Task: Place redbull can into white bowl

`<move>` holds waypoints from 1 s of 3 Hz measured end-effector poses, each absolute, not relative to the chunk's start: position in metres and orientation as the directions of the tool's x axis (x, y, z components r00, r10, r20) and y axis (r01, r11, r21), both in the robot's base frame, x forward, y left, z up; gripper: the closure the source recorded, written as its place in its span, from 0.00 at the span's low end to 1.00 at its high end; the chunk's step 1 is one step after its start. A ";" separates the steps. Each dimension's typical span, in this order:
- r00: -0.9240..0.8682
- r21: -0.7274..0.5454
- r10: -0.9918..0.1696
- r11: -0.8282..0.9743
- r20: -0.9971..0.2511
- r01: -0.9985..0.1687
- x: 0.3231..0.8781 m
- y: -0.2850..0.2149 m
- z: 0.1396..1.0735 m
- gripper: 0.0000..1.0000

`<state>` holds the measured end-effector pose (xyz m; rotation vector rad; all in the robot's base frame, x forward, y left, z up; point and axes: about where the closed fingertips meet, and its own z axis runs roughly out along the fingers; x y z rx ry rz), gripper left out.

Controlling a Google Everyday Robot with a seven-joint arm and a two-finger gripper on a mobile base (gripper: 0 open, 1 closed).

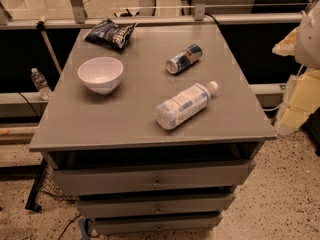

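End effector (300, 101): pale, blurred shape at the right edge of view, beside the worktop (125, 124) and off its surface, partly cut off by the frame. Whether it is open or closed: cannot tell. Nothing visibly held.

Worktop: flat grey top of a cabinet with three drawers (155, 180) stacked below.

On it:
- redbull can (184, 59) lies on its side, right of centre toward the back, apart from everything else.
- white bowl (100, 74) stands upright on the left, well apart from the can.
- plastic bottle (184, 106) lies on its side near the front, white cap pointing back right, near the can but not touching.
- snack bag (111, 34) at the back left corner, crumpled.

Room: speckled floor (285, 194), grey rail (250, 19) behind the cabinet, dark gap beneath it. A small bottle (40, 83) stands on a ledge to the left. Printing on the labels is not legible.
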<state>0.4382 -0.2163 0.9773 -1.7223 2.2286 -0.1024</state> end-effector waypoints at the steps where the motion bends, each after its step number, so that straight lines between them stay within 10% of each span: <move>1: -0.221 -0.250 -0.953 0.270 -0.208 -0.930 0.438 -0.216 0.977 0.00; 3: -0.114 -0.317 -0.944 0.215 -0.308 -0.924 0.497 -0.220 0.967 0.00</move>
